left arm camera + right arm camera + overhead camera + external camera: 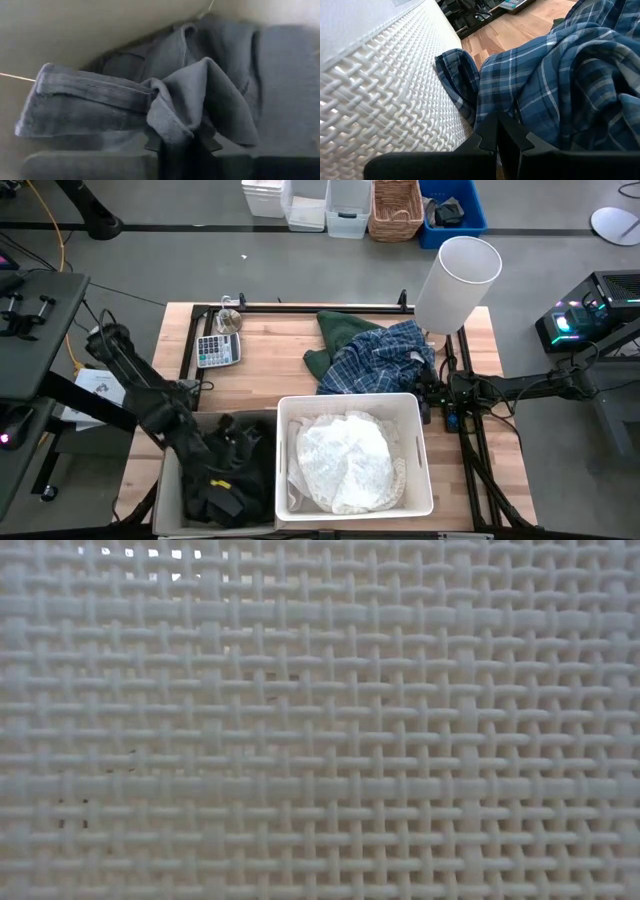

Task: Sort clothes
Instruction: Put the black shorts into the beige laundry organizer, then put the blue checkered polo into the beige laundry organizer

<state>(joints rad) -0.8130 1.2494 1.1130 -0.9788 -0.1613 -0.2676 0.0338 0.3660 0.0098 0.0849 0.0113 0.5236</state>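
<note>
A blue-white plaid shirt (375,355) lies crumpled on the wooden table over a dark green garment (335,330), just beyond the white woven bin (350,400). That bin holds white garments (345,460). The beige bin (168,480) at the near left holds dark grey cloth (245,445). My left gripper (225,495) is down inside the beige bin, shut on the dark grey cloth (200,100). My right gripper (428,398) is low at the white bin's far right corner, shut at the plaid shirt's near edge (545,90). The low view shows only the white bin's woven wall (320,720). My left gripper pinches a bunched fold of the dark grey cloth (172,127) between its two fingers. The cloth gathers into creases at the fingertips, and the rest lies slack on the bin's contents. My right gripper pinches the plaid shirt's near edge (495,107) at the fingertips, coming nearly level from the table's right side beside the white bin's wall (395,90). The shirt lies on the table.
A calculator (217,350) and a small glass object (228,320) lie at the table's far left. A tall white cylinder (458,280) stands at the far right corner. A black frame rail (300,307) runs along the far edge. Bare wood shows between calculator and clothes.
</note>
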